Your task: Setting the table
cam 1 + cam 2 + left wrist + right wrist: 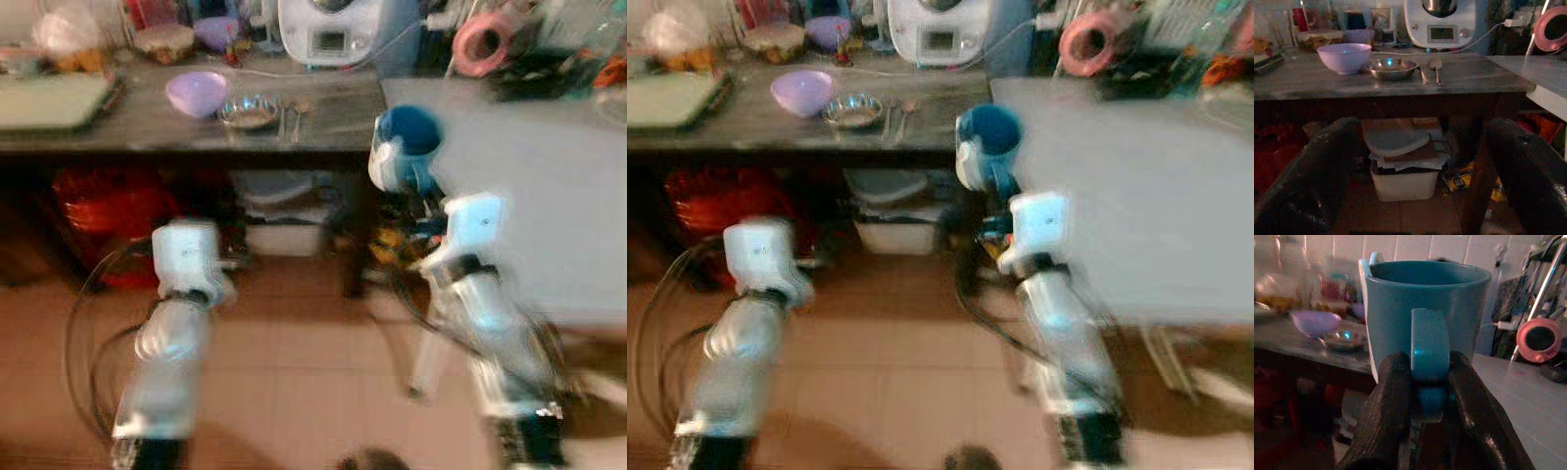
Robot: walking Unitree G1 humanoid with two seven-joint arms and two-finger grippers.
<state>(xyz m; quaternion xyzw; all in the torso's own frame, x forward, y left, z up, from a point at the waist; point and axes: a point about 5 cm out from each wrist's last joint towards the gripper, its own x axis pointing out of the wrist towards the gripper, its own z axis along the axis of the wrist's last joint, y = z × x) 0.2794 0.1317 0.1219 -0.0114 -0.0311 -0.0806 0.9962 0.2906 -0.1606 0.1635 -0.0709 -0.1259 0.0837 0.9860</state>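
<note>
Mug [1425, 318], blue, hangs pinched by its handle in the right tool [1427, 382] just off the white counter's [529, 186] near corner edge; left tool [1415, 176] spread, facing the dark counter [1400, 81].

Head eyes downward, wrist views toward counter [1400, 81]

Dark wooden table [147, 122], tiled floor [294, 372]

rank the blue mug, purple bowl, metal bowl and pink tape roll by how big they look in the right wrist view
1. blue mug, largest, though nearest the camera, held in the right gripper
2. purple bowl and pink tape roll, too alike to rank
3. metal bowl
</note>
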